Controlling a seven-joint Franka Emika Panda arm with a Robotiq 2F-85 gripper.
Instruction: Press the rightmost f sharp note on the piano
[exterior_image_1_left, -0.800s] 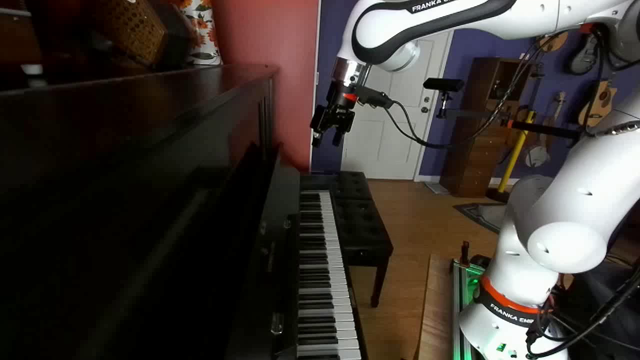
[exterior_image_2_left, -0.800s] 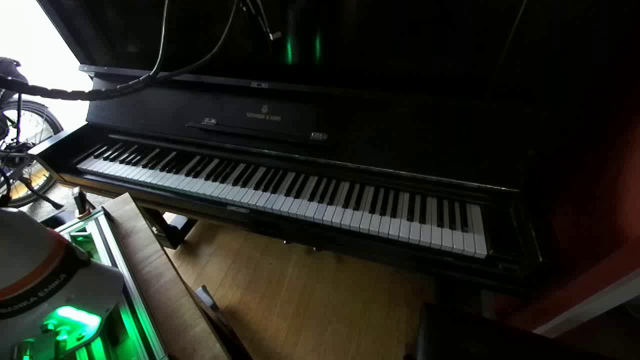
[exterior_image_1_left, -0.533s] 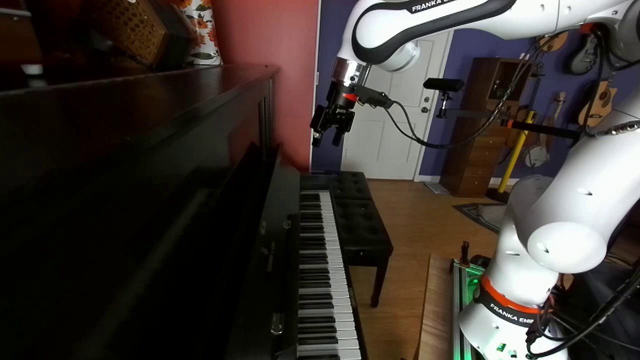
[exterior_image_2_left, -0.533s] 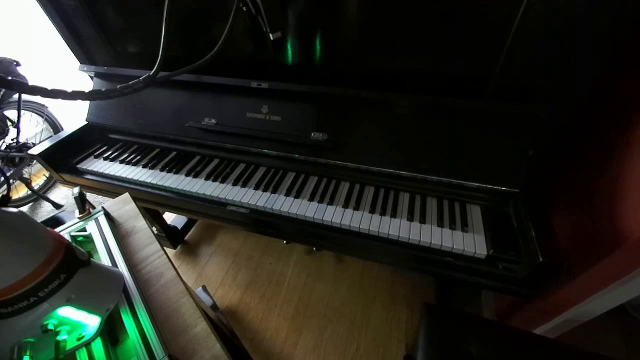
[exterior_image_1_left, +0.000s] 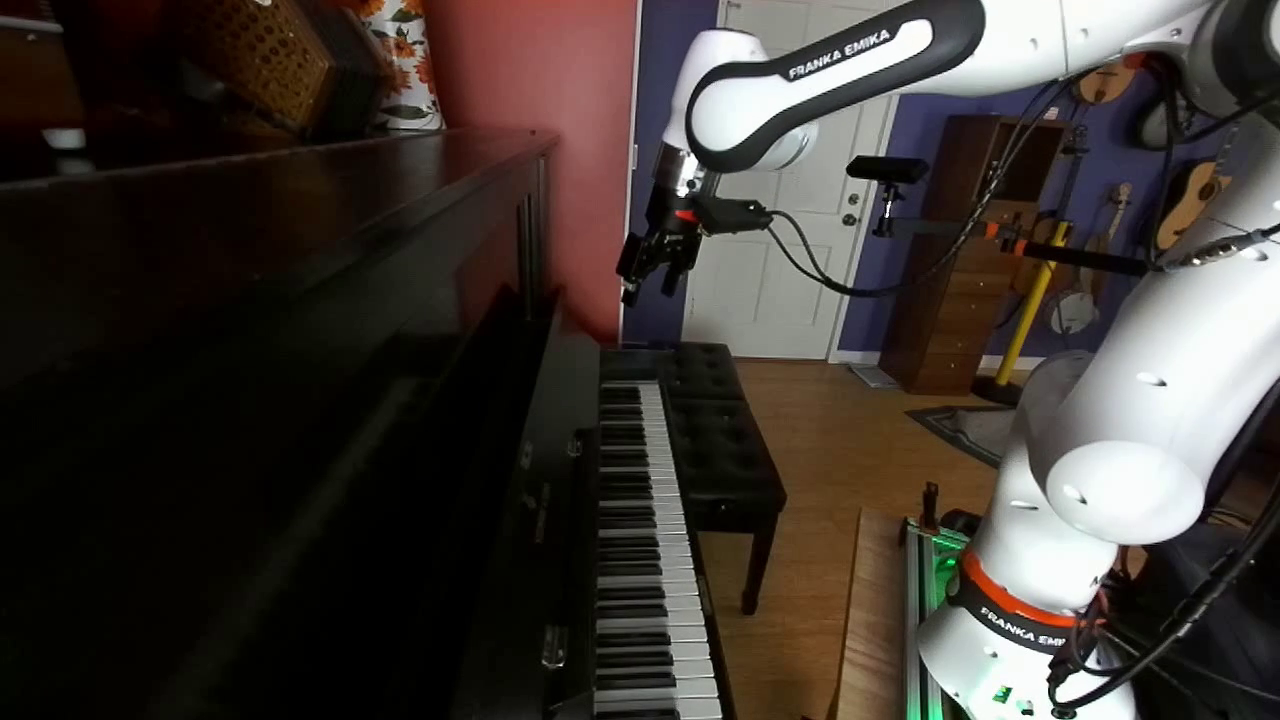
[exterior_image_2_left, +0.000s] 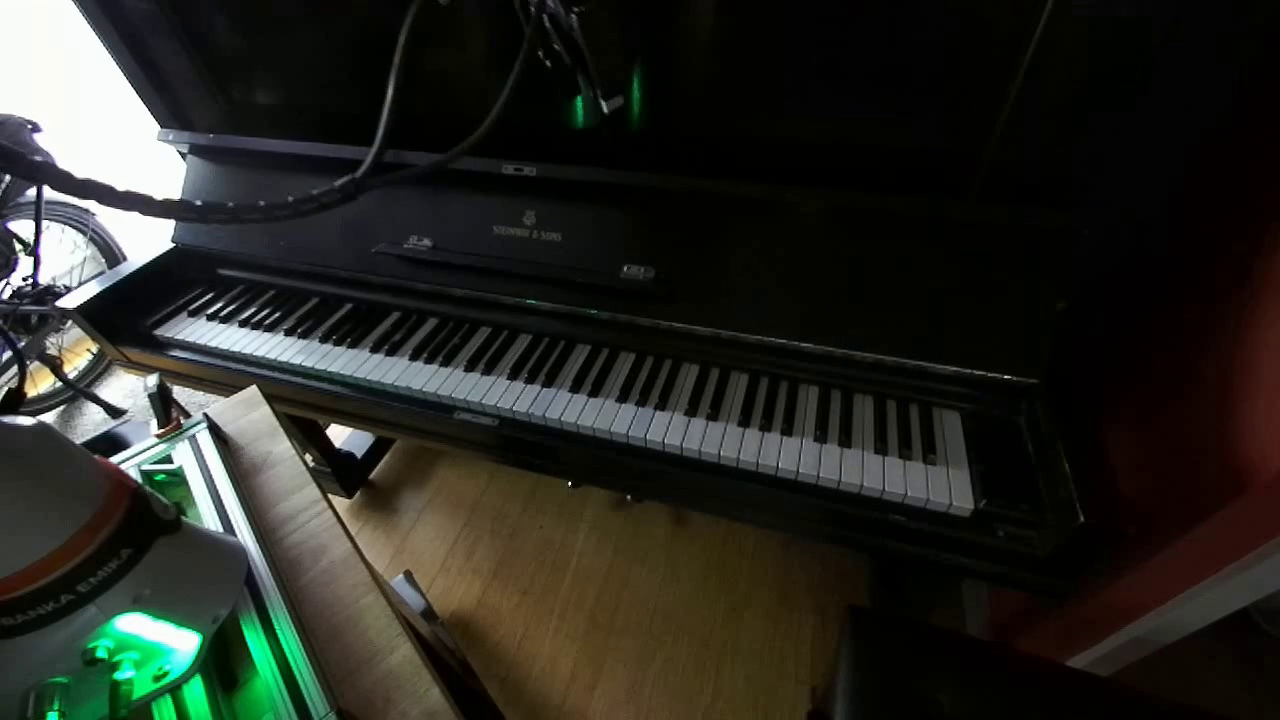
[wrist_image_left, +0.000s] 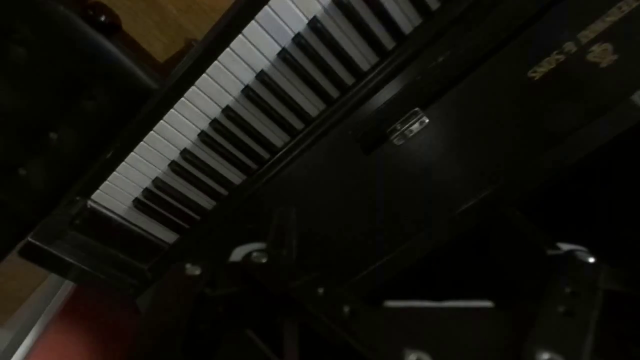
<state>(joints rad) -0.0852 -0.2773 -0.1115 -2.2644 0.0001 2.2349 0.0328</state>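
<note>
Hanging gripper (exterior_image_1_left: 650, 290): in an exterior view, black, in mid-air, higher than the keys (exterior_image_1_left: 655, 560) of the piano (exterior_image_1_left: 400, 330) and apart from them; its two fingers (exterior_image_1_left: 673, 279) spread, a gap showing between.
Piano, upright: same view; glossy, dark, keyboard uncovered and turned toward the arm (exterior_image_1_left: 1130, 480).
Arm, white: FRANKA EMIKA lettering; base standing in front of the piano.
Bench (exterior_image_1_left: 725, 440): black, padded; beside the far part of the piano's keyboard.
Cable (exterior_image_2_left: 220, 211): in an exterior view, dark, hanging before the piano's front.
Lettering (exterior_image_2_left: 527, 234): STEINWAY & SONS, on the piano's front, above the keys.
Bicycle (exterior_image_2_left: 40, 293): partly shown, beyond the piano's left end.
Wooden board (exterior_image_2_left: 320, 560): brown, in front of the piano.
Key row: wrist view, slanting; black keys nearest the piano's right end in a group of three.
Gripper parts: same wrist view, dim; finger bases well apart, tips too dark to make out.
Red wall (wrist_image_left: 95, 320): past that end of the piano.
</note>
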